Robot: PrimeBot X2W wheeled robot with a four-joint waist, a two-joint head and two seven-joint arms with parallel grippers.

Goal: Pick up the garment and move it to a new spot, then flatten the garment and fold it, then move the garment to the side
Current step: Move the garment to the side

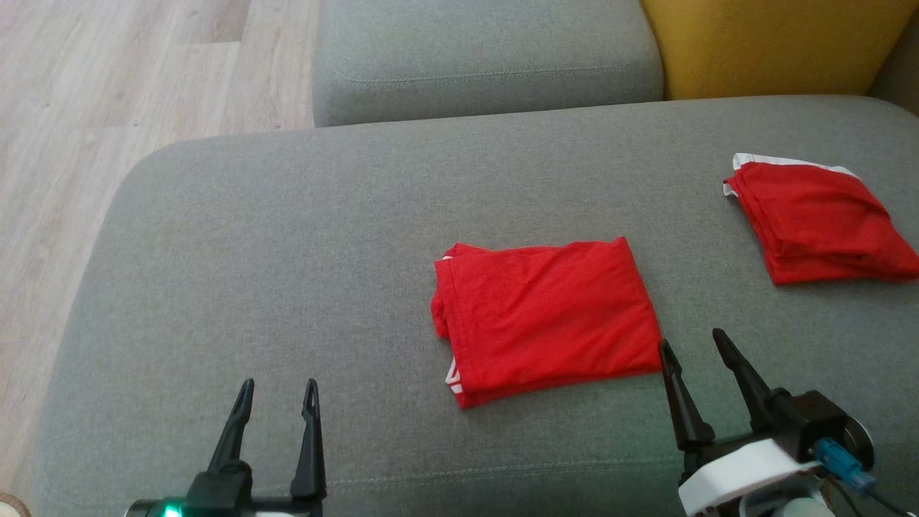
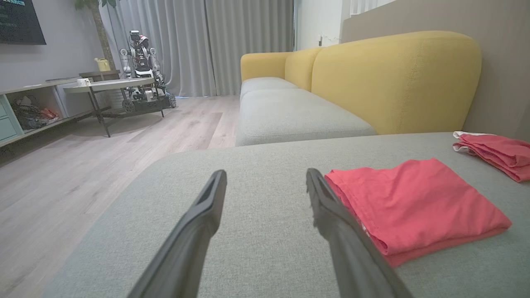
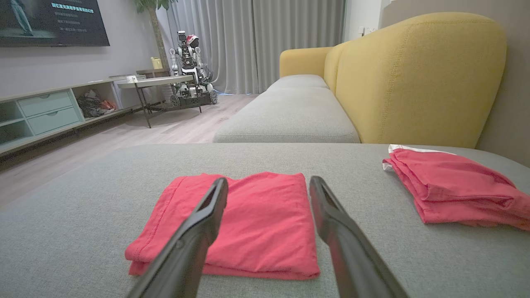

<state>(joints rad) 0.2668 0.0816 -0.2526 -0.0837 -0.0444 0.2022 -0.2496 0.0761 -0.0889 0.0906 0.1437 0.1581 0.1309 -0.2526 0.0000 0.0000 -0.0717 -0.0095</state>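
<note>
Grey fabric sofa seat (image 1: 287,237), bearing all items | yellow backrest (image 1: 775,43), far right | folded red garment (image 1: 546,319), flat at seat centre | second folded red garment (image 1: 818,222), white-trimmed, far right, well apart | right claw (image 1: 691,339), released, empty, just beside garment's near right corner | left claw (image 1: 279,385), released, empty, near left

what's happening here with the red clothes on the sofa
A two-armed robot is folding clothes on a grey sofa cushion. One red garment lies folded in the middle, just ahead of the right fingers, open and empty. The left fingers are open too, above bare cushion. A second folded red garment sits off to the right. The middle one seems not yet moved aside.
</note>
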